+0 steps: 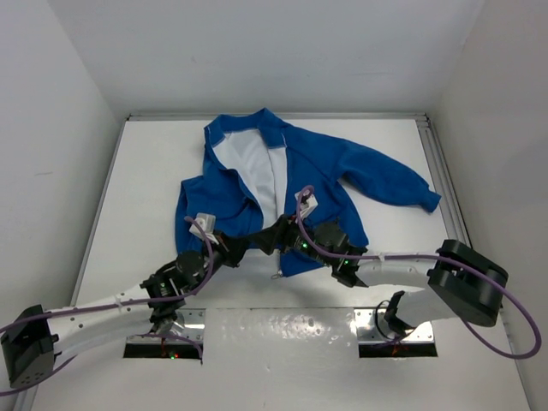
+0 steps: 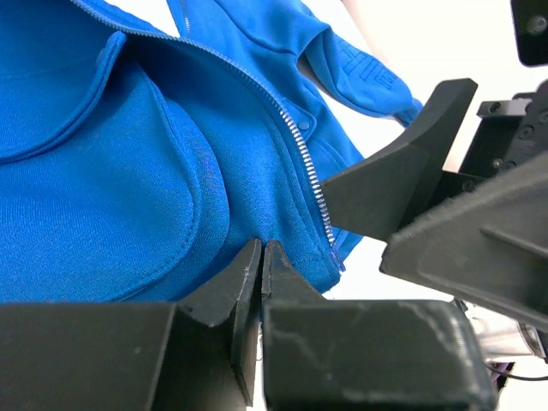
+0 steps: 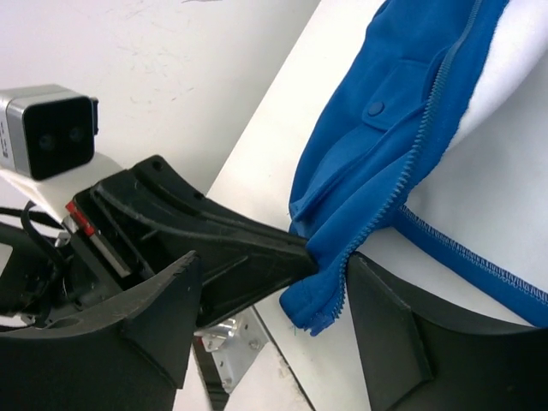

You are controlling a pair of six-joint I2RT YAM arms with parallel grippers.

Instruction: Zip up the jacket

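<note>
Pinching the jacket [image 1: 342, 171] hem in the tightly shut left gripper [image 2: 261, 248]. Straddling the zipper [image 2: 310, 171] bottom end with the wide-open right gripper [image 3: 274, 261], fabric right between its jaws.

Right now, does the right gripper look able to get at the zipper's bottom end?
Probably yes: the right gripper is open, and the zipper end sits between its fingers. The left gripper pinches the jacket hem beside it, leaving it exposed.
</note>
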